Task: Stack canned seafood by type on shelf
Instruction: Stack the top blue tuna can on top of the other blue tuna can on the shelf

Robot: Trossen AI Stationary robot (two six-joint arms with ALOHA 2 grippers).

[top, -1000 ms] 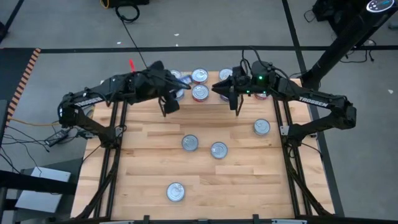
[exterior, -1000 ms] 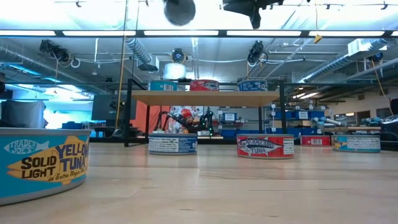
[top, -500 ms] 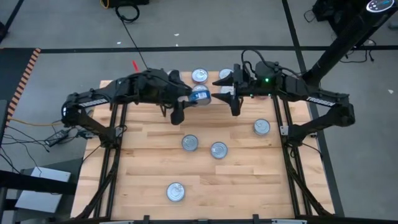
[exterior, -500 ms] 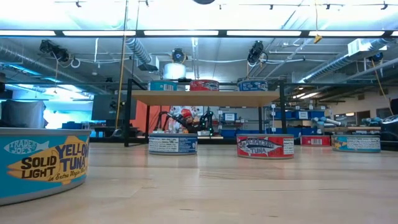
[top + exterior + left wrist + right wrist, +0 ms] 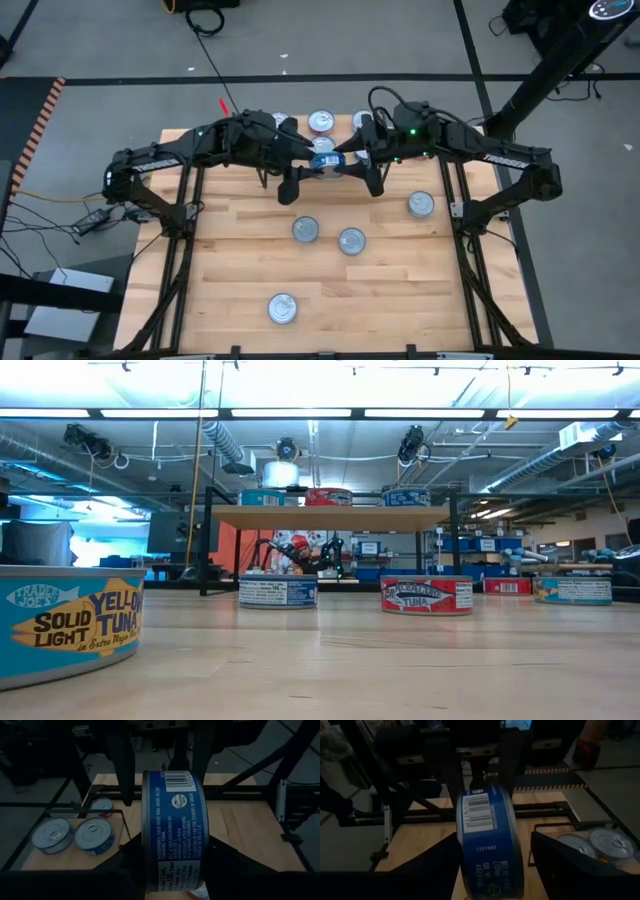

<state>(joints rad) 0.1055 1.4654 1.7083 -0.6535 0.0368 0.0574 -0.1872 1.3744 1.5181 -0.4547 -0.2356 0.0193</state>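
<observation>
A blue-labelled can of seafood (image 5: pixel 325 158) hangs on edge above the table, just in front of the shelf (image 5: pixel 330 517). My left gripper (image 5: pixel 308 162) is shut on it, reaching in from the table's left. My right gripper (image 5: pixel 350 160) comes from the right, open. Its fingers (image 5: pixel 560 865) stand on either side of the same can (image 5: pixel 489 840), with a gap showing on one side. Three cans (image 5: pixel 328 496) stand on the shelf top. Several more cans (image 5: pixel 305 230) sit on the table. My left gripper pinches the can by its two flat ends, near the rim (image 5: pixel 146 865), between its two fingers (image 5: pixel 511 765). The fingers lie about level and come from the table's left. The can stands on edge, its label band facing the wrist camera, lifted clear of table and shelf.
Cans lie loose on the table at the middle (image 5: pixel 351 241), the right (image 5: pixel 421 205) and the near side (image 5: pixel 283 308). One of them fills the low view's left (image 5: pixel 70 620). Black frame rails (image 5: pixel 185 230) run along both table sides.
My left gripper has moved toward the table's right with the blue can and tipped up from pointing down to about level. My right gripper has risen, swung toward the table's left and opened. Its fingers now stand around the can.
</observation>
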